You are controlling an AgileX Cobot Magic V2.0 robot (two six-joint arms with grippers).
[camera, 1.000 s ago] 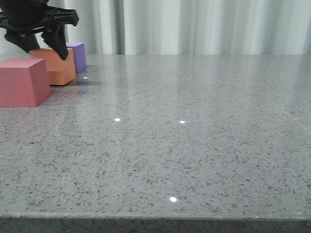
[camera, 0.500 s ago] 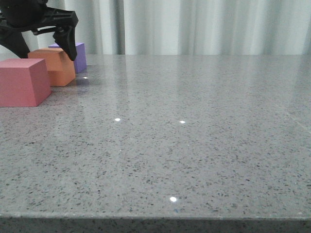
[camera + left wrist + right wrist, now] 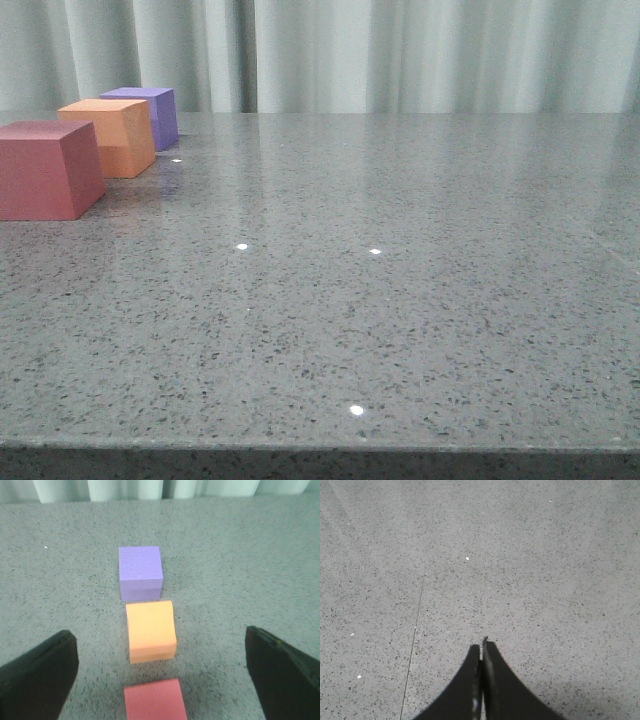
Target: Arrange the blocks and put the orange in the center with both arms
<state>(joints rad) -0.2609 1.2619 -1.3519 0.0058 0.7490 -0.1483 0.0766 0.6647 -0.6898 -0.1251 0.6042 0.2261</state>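
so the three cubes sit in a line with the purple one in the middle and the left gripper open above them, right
Not quite. The orange cube is in the middle, between the purple cube and the pink-red cube; the left wrist view shows it. The rest holds: they sit in a line and the left gripper is open above them.

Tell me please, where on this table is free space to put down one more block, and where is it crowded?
Free: the whole grey table to the right of the pink-red cube, up to the curtain. Crowded: the far left, where the pink-red cube, orange cube and purple cube stand in a line with narrow gaps.
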